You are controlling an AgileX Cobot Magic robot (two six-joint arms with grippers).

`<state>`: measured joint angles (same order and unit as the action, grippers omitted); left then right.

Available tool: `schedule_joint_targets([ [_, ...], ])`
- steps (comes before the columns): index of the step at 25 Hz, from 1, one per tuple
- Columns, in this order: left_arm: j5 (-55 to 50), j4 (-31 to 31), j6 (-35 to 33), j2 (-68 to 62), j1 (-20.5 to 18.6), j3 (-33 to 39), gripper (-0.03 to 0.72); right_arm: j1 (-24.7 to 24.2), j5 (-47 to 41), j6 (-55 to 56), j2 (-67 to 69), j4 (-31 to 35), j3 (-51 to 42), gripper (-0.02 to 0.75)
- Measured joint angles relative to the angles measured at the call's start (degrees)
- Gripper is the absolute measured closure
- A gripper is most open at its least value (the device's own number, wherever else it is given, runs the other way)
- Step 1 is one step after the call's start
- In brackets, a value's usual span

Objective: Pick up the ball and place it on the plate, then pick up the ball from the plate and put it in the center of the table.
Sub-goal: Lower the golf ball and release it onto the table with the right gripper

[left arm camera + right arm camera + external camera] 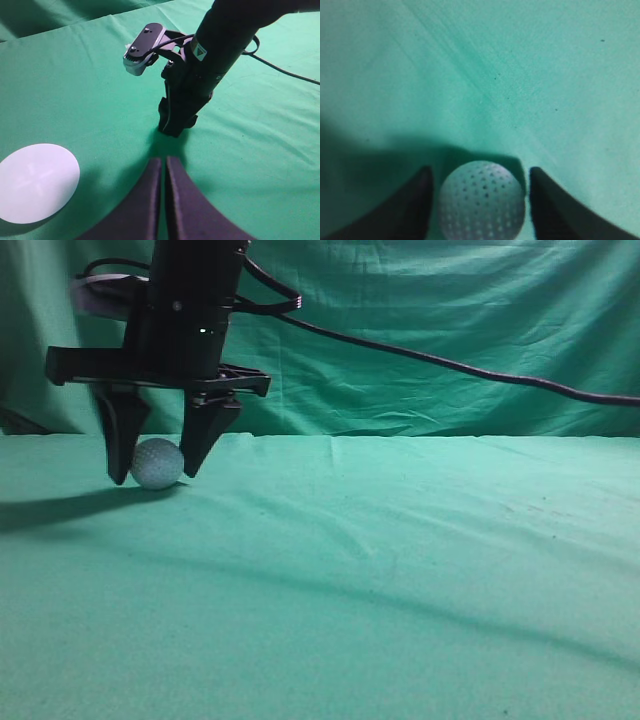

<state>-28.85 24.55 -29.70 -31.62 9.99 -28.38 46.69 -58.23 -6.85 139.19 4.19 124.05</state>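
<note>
Underneath everything, the table [420, 580] spreads wide in wrinkled green cloth, with a draped green backdrop [450, 300] behind. Right gripper [160, 465] reaches down over the left part of the exterior view, fingers spread, straddling the golf ball [157, 463]; small gaps show either side in the right wrist view, so no grip. Left gripper [163, 200] has its fingers pressed together, holding nothing. Round white plate [36, 182] lies flat, near the left gripper. Ball sits on the cloth: white, dimpled all over, shadowed underneath.
</note>
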Motion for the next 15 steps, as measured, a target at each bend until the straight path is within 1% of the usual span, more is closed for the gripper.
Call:
schedule_joint_targets([
  [3,0.00,0.00,0.00,0.00,0.00,0.00,0.688,0.00,-0.30,-0.25,-0.22,0.00,0.00,0.183],
  [4,0.00,0.10,0.00,0.00,0.00,0.00,0.688,0.00,-0.91,-0.40,-0.74,0.00,0.00,0.159],
  [8,0.00,1.25,0.00,0.03,0.00,0.00,0.688,-0.04,-3.87,-0.78,-6.44,-0.46,0.00,0.162],
  [11,-0.15,1.93,-0.04,1.40,0.00,0.00,0.688,-0.04,-7.35,-0.78,-13.24,-2.40,0.00,0.333],
  [14,-1.48,1.93,-0.78,5.33,0.00,0.00,0.688,-0.13,-10.74,-0.60,-21.01,-5.37,0.00,0.562],
  [15,-2.36,1.93,-1.26,6.75,0.00,0.00,0.688,-0.13,-11.77,0.12,-23.14,-6.31,0.00,0.624],
])
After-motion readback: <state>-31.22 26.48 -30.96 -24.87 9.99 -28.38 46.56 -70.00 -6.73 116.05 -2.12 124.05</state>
